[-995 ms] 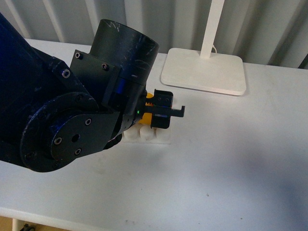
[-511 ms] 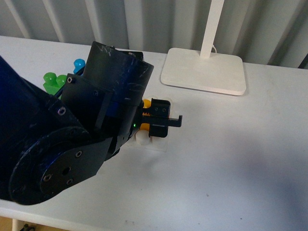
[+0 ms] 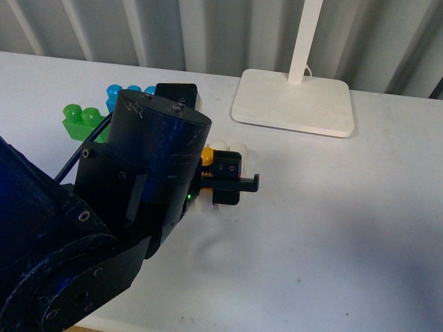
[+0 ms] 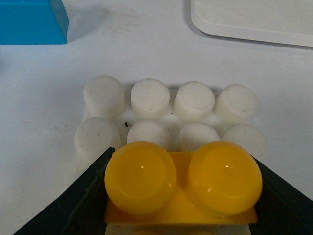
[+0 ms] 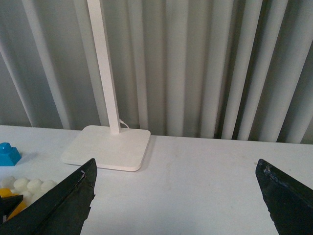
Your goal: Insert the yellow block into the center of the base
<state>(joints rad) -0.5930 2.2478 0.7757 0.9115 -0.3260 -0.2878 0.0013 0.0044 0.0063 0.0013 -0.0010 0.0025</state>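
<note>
yellow block point(image 4: 182, 183) clamped between left end effector point(image 4: 182, 205) jaws above the base point(image 4: 146, 98), left arm angled low over the desk point(image 3: 346, 228), right end effector point(image 5: 178, 196) spread wide, empty

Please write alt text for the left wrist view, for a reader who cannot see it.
A yellow block with two round studs sits between the left gripper's dark fingers, above a white studded base. A blue brick and a lamp foot lie beyond.

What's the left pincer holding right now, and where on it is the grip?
The left pincer holds the yellow block by its two short ends, studs up, over the base.
</note>
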